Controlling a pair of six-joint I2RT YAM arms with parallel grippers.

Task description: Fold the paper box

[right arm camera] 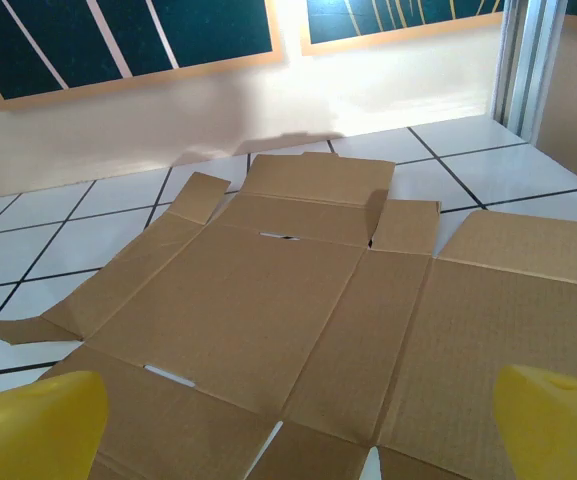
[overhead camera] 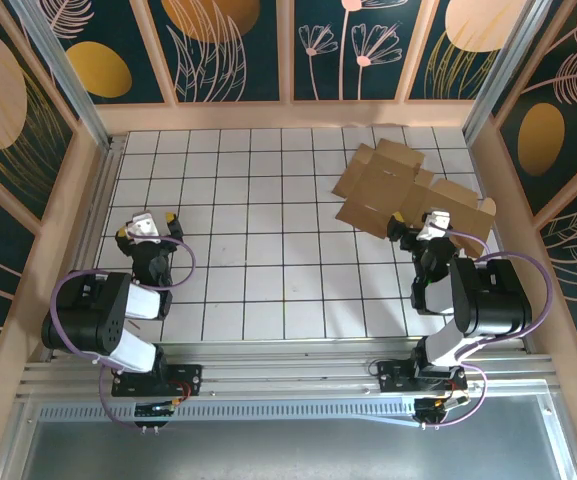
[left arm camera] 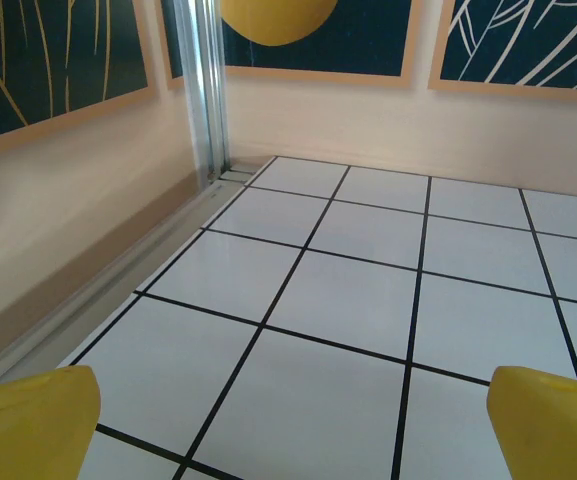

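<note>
Right end effector [overhead camera: 430, 222] agape, paper box [overhead camera: 398, 185] beneath, wall [overhead camera: 518, 215] beside

You are working in a purpose-built robot test cell, a lab rig rather than a home or a shop. A white tabletop [overhead camera: 268, 200] ruled in a black grid is boxed in by pale walls [overhead camera: 298, 115] hung with dark teal panels [overhead camera: 238, 50] painted with leaves and orange discs. Aluminium rails [overhead camera: 288, 375] cross the near edge, where the left arm [overhead camera: 108, 320] and the right arm [overhead camera: 478, 300] are bolted down, trailing purple cables [overhead camera: 58, 290], and an aluminium post [overhead camera: 61, 70] stands in a far corner.
</note>
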